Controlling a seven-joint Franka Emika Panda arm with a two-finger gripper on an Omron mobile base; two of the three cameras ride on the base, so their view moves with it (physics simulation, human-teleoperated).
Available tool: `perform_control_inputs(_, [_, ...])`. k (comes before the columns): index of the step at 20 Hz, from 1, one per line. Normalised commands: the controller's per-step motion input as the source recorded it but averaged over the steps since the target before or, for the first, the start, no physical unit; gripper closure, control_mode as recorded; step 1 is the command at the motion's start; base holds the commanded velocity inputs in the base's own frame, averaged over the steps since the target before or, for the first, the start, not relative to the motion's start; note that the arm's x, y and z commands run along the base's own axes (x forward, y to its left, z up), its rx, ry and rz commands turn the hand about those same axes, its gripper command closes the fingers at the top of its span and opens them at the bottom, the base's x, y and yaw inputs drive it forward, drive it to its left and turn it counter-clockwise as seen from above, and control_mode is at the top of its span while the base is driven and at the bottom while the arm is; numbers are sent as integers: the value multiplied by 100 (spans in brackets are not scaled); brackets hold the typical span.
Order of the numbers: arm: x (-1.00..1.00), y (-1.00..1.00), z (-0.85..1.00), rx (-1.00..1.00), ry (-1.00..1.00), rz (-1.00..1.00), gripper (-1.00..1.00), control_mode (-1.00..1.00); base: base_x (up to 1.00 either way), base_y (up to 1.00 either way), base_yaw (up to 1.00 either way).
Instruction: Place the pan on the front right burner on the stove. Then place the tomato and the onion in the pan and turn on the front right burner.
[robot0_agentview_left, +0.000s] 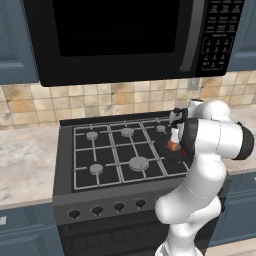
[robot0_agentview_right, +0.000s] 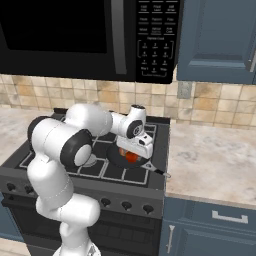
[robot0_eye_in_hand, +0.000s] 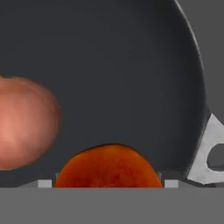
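Note:
The black pan (robot0_agentview_right: 116, 159) rests on the grate at the front right of the stove (robot0_agentview_left: 100, 150), and its handle (robot0_agentview_right: 161, 173) points toward the front right corner. The front right burner is hidden under it. Inside, the pale pinkish onion (robot0_eye_in_hand: 24, 124) lies free on the pan floor (robot0_eye_in_hand: 122, 65). The red tomato (robot0_eye_in_hand: 109, 168) fills the gap between my fingertips low over the pan. My gripper (robot0_agentview_right: 133, 153) points down into the pan, and the jaws stand wide against the tomato's (robot0_agentview_right: 131, 156) sides. From the left, my forearm covers the right part of the pan (robot0_agentview_left: 162, 148).
A black microwave (robot0_agentview_left: 120, 35) hangs low over the stove. Black knobs (robot0_agentview_left: 119, 206) line the front panel, with the right ones (robot0_agentview_right: 148, 208) below the pan. Stone counters flank the stove on the left (robot0_agentview_left: 25, 160) and right (robot0_agentview_right: 210, 155). A large grey burner cap (robot0_agentview_left: 138, 163) sits front centre.

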Motion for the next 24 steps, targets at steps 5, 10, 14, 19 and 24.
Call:
perform_control_inputs(5, [20,0,-24,2,8,0,100,-100,0,0,0])
perform_control_inputs(10, [0,0,-3,2,5,0,100,-100,0,0,0])
perform_control_inputs(14, [0,3,0,1,5,0,-100,-100,0,0,0])
perform_control_inputs(19, [-14,0,1,1,0,0,-100,-100,0,0,0])
perform_control_inputs(24, [-33,0,20,1,0,0,-100,-100,0,0,0])
